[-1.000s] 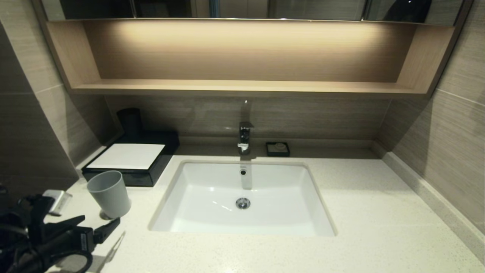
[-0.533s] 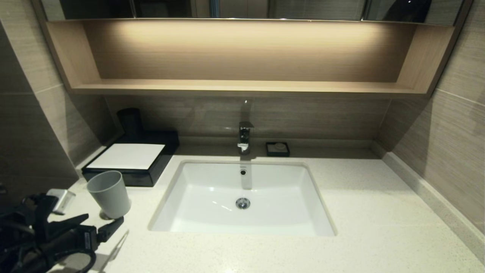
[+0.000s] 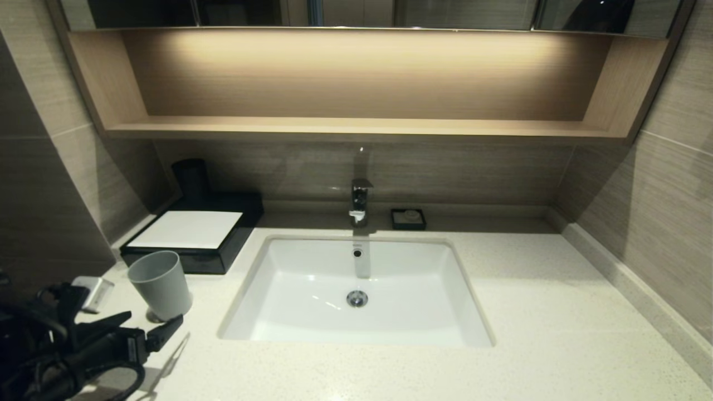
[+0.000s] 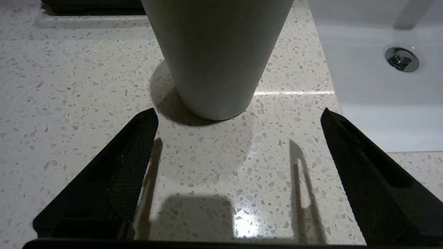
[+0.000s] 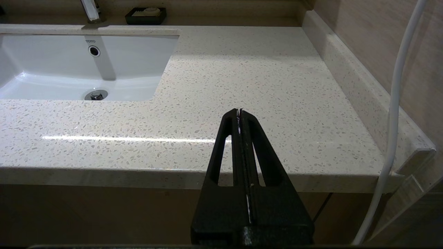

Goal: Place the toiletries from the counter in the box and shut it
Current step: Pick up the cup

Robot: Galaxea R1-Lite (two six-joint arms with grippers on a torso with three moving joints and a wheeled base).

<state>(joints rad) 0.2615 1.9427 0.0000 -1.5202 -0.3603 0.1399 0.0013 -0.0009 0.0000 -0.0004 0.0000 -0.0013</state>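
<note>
Box [image 3: 192, 236]: low, black, rectangular, with a flat white panel on top; drawer front flush, so closed. It sits at the back left corner of the tabletop [image 3: 535, 301], hard by the left wall, with a dark cylinder [image 3: 191, 178] standing on its rear end.

Toiletries: a small silvery-white packet lies on the stone just left of the grey cup.

Grey cup [image 3: 160, 285]: upright, just in front of the box, near the sink's left rim.

Left hand [image 3: 150, 331]: low over the front left corner of the tabletop, fingers spread wide apart and holding nothing. In the left wrist view the cup stands just beyond the fingertips [image 4: 138, 138], between their lines, not touching.

Sink [image 3: 356, 289]: white, sunken, at centre, with a tap [image 3: 360, 201] behind it and a small black soap dish [image 3: 408, 218] to the tap's right.

Open room: a broad bare run of speckled stone right of the sink, bounded by a raised kerb at the right wall; a narrow strip along the front edge.

Right hand [image 5: 239, 111]: fingers pressed together, parked off the front edge, right of the sink.
</note>
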